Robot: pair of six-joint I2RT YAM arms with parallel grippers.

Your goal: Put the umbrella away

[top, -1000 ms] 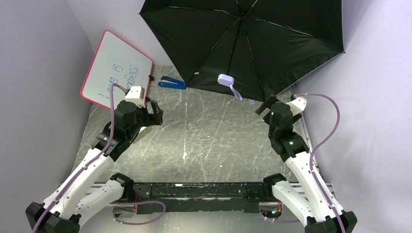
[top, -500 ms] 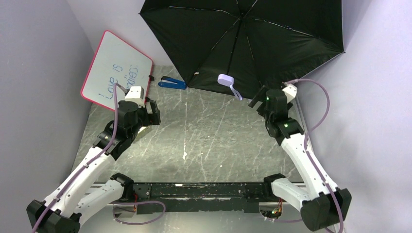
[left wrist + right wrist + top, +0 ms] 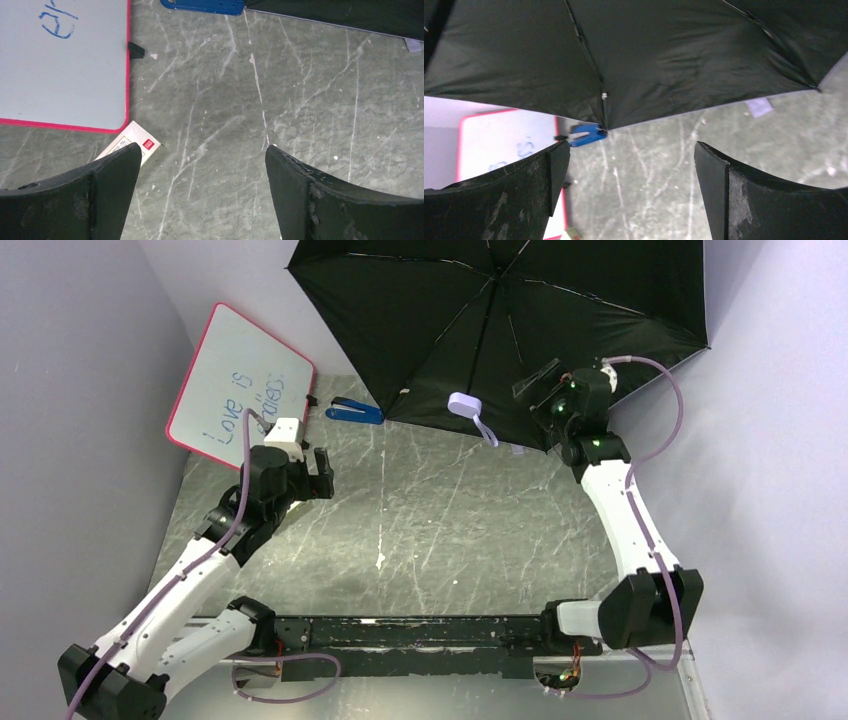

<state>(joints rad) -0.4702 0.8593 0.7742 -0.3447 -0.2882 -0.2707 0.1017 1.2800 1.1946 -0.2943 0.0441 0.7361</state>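
Observation:
The umbrella (image 3: pixel 500 310) stands open at the back of the table, its black inner side and thin ribs facing the top camera. Its small lilac handle (image 3: pixel 465 404) with a wrist loop sticks out toward the arms. My right gripper (image 3: pixel 541 390) is raised in front of the canopy's lower right part, open and empty. In the right wrist view the black canopy (image 3: pixel 649 50) fills the upper half above the right gripper (image 3: pixel 631 160). My left gripper (image 3: pixel 318 470) hovers open over the table's left side, and the left gripper (image 3: pixel 202 160) has only bare marble between its fingers.
A red-framed whiteboard (image 3: pixel 240 380) leans against the left wall. A blue stapler-like object (image 3: pixel 355 410) lies beside it under the canopy's edge. A small white card (image 3: pixel 131 145) lies below the whiteboard (image 3: pixel 60 65). Purple walls close in on both sides.
The right arm has stretched up and back, carrying its open gripper from the table's right edge to the umbrella's canopy. The left arm shifted only slightly.

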